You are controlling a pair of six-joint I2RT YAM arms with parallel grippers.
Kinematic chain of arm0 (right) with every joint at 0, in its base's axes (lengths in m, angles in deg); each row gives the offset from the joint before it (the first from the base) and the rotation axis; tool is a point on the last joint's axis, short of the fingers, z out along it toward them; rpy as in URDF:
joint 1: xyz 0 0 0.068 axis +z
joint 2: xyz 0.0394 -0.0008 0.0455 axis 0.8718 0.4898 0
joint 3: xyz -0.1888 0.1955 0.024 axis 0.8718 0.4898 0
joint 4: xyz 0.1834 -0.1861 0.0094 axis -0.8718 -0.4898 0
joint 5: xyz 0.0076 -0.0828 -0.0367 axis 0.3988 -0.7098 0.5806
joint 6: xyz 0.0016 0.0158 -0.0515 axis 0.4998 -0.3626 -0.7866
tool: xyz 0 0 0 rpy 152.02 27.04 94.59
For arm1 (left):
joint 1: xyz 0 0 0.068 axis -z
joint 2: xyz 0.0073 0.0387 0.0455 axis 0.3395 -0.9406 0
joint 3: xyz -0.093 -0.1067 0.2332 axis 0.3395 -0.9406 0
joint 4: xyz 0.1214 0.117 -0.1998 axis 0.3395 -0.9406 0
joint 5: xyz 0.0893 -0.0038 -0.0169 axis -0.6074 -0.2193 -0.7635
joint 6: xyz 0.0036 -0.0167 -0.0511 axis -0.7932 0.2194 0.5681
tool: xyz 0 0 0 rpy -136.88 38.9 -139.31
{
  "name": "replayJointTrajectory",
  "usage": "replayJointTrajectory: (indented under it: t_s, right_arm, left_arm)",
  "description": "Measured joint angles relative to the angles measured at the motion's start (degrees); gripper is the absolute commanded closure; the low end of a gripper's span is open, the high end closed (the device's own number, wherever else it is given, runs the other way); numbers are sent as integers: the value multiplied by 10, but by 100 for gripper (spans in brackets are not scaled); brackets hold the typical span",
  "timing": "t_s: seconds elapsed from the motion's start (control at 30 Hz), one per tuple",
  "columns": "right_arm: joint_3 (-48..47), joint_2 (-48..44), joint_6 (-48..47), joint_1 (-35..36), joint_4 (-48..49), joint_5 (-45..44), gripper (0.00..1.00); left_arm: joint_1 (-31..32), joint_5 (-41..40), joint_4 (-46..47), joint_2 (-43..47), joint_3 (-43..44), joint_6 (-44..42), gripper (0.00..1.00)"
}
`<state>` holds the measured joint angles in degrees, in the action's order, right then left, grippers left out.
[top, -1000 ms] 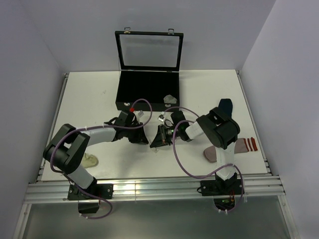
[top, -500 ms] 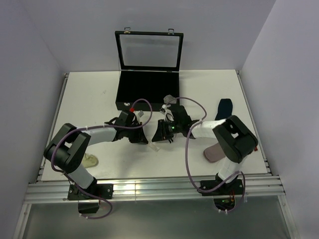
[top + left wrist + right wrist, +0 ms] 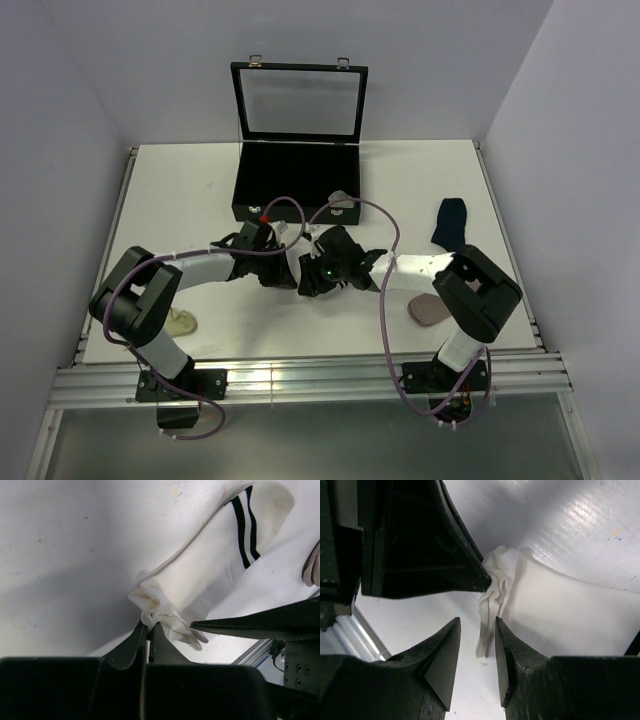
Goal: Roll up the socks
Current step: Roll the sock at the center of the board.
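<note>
Now, at the far left of the table (image 3: 170, 200), a pale fabric piece (image 3: 181, 322) lies near the front edge, partly hidden under the left arm (image 3: 200, 270), so what it is cannot be told. That arm reaches across toward the middle, and its left claw (image 3: 148, 627) is closed tight, pinching the crumpled end of the white sock (image 3: 210, 575) between its tips. From that pinch the white sock stretches flat across the table, and its cuff with two black stripes lies at the far end, in the upper right of the left wrist view. Behind the claws, toward the back of the table, a black display case (image 3: 296, 185) stands with its glass lid raised upright. Just right of the left claw, the right claw (image 3: 477, 622) faces it almost tip to tip; its jaws stand partly open, and the loose, folded edge of the white sock's bunched end hangs down between them without being squeezed. Farther right, the grey sock (image 3: 428, 310) lies near the front, with part of it covered by the right arm (image 3: 478, 290). The navy sock (image 3: 450, 222) lies alone beyond it, near the table's right side, well apart from both claws.
</note>
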<state>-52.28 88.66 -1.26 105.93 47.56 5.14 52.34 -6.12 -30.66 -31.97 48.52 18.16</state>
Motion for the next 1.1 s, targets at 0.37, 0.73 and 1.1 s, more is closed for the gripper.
replayJointTrajectory:
  t_s: [0.37,0.73,1.1]
  right_arm:
    - [-17,15,-19,40,-32,-134,72]
    - [-17,21,-17,40,-35,-149,74]
    - [-19,1,-22,45,-35,-136,59]
  left_arm:
    - [0,-7,-12,-2,7,7,99]
    - [0,-11,-24,-3,12,8,100]
    - [0,-12,-30,-3,13,10,99]
